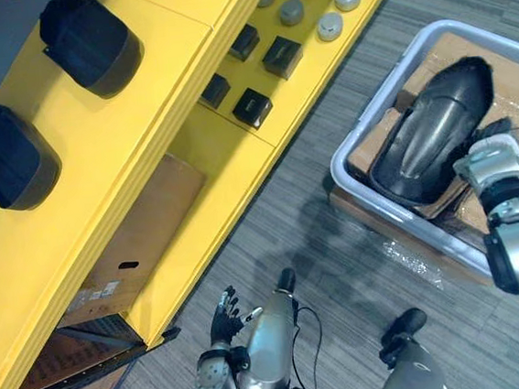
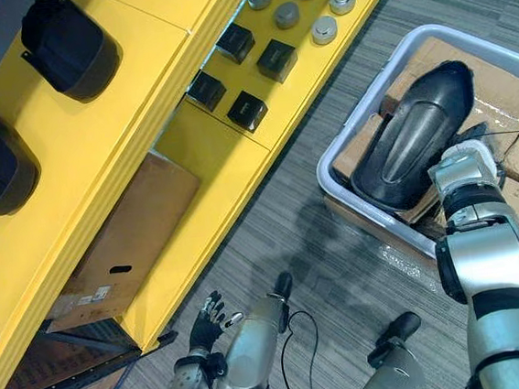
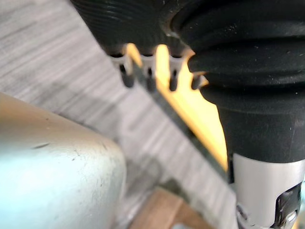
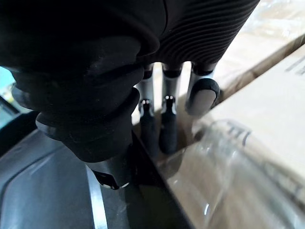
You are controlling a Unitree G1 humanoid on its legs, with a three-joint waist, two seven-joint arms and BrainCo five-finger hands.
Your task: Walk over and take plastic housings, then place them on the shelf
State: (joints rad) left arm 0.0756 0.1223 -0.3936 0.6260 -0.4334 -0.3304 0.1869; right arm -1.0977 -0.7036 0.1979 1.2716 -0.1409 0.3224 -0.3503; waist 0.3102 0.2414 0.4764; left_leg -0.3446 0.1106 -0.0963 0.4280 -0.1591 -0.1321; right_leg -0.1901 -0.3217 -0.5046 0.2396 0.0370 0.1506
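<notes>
- The long dark housing (image 1: 433,132) lies in the grey bin (image 1: 402,220) off to my right. It sits diagonal, with the near end pointing back toward me.
- My right hand (image 1: 494,161) is at that near end. Its fingers (image 4: 167,119) are straight, poked down between housing and cardboard (image 1: 505,70), gripping the housing's edge.
- My left hand (image 1: 225,315) hangs relaxed by the yellow shelf (image 1: 141,105), well apart, so I reckon the right one grabs it.

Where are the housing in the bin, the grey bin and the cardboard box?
housing (image 1: 437,131), left eye view, curved back.
grey bin (image 1: 372,103), left eye view, left rim.
cardboard box (image 1: 144,233), left eye view, top face.
</notes>
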